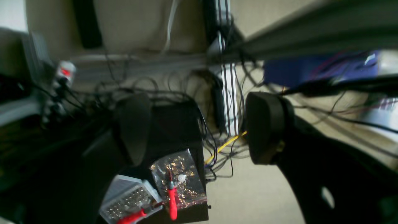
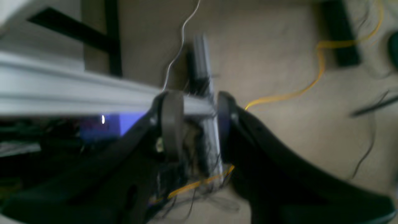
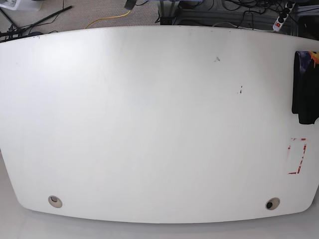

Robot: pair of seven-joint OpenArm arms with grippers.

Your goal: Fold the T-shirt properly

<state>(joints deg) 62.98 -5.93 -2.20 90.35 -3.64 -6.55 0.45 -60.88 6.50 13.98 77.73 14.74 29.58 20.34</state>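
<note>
You'll find the T-shirt point(image 3: 305, 87) bunched at the far right edge of the white worktop point(image 3: 149, 124). Your left gripper point(image 1: 199, 127) is spread wide on nothing; your right gripper point(image 2: 196, 124) stands partly parted, also empty, both over cabled floor.

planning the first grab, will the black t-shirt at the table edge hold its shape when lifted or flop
Likely floppy: the T-shirt lies flat and bunched on the table, so it would probably sag. It probably slides easily, since the tabletop looks smooth and glossy.

No legible txt or labels in any view.
</note>
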